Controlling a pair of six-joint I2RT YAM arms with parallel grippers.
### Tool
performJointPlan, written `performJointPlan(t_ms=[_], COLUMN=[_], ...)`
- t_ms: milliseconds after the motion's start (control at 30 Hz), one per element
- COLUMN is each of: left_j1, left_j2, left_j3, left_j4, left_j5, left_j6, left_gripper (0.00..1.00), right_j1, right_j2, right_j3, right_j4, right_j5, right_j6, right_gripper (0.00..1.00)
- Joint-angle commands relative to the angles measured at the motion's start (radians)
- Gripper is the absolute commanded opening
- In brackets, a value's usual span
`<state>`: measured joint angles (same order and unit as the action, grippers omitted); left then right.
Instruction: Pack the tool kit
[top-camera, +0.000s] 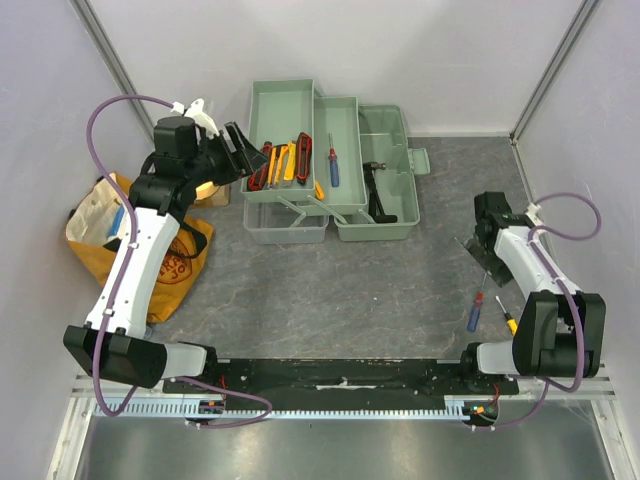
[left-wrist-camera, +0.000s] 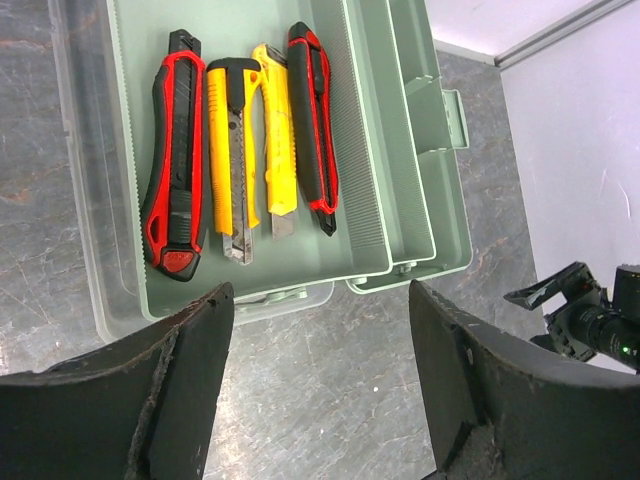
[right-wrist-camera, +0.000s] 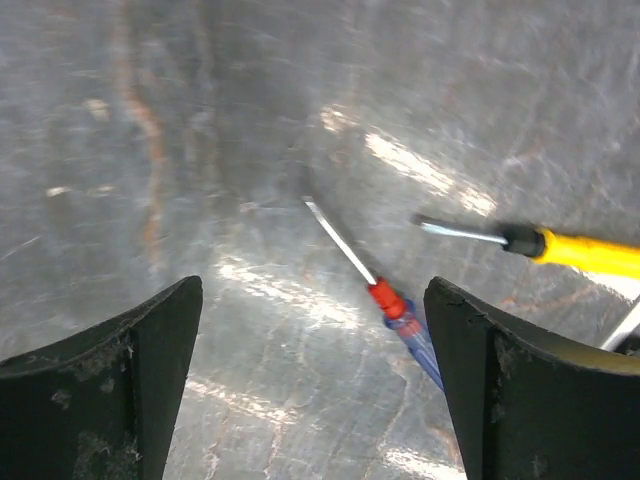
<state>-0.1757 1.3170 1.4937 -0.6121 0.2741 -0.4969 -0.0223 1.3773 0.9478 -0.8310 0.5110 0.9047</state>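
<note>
Released and empty, the right end effector (right-wrist-camera: 312, 290) hangs over a blue screwdriver (right-wrist-camera: 398, 312) and a yellow screwdriver (right-wrist-camera: 585, 252) loose on the table (top-camera: 350, 290), well apart from the open toolbox (top-camera: 375, 232). The left end effector (left-wrist-camera: 320, 290), also released, hovers by its knife tray (left-wrist-camera: 290, 255). Lowering to grasp one handle seems next.

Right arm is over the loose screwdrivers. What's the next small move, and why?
Probably lower the right gripper and close on the blue-handled screwdriver. The gripper is open and empty, and the screwdriver lies on the table just below it, outside the toolbox.
</note>
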Motion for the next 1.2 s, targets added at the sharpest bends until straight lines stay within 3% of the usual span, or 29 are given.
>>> performJointPlan(t_ms=[0,267,767,967,1167], left_j1=[0.004,0.005,0.004,0.005,0.005], left_j2=[0.011,0.037,0.103,0.122,0.126], left_j3=[0.042,0.071,0.169,0.191,0.197], left_j4=[0.002,-0.037,-0.081,-0.097,-0.098], left_j5=[0.037,0.051,0.036,0.034,0.036], left_j6=[0.029,0.017,0.034,0.037,0.034], left_gripper=[0.76,0.76,0.76,0.76,0.75], right_j1=[-0.099,-0.254,-0.413,-0.446,-0.449], right_j2=[-0.058,-0.015,-0.05,-0.041,-0.001], right_j3=[-0.078,-0.15,-0.265,-0.307,-0.317], right_j4=[-0.034,0.01,0.084,0.151,0.224], right_j5=[-0.044,-0.08,-0.138,-0.167,-0.223], right_j6=[0.193,0.276,0.289,0.304,0.287], right_gripper=[0.98,0.98,0.97,0.85,0.6])
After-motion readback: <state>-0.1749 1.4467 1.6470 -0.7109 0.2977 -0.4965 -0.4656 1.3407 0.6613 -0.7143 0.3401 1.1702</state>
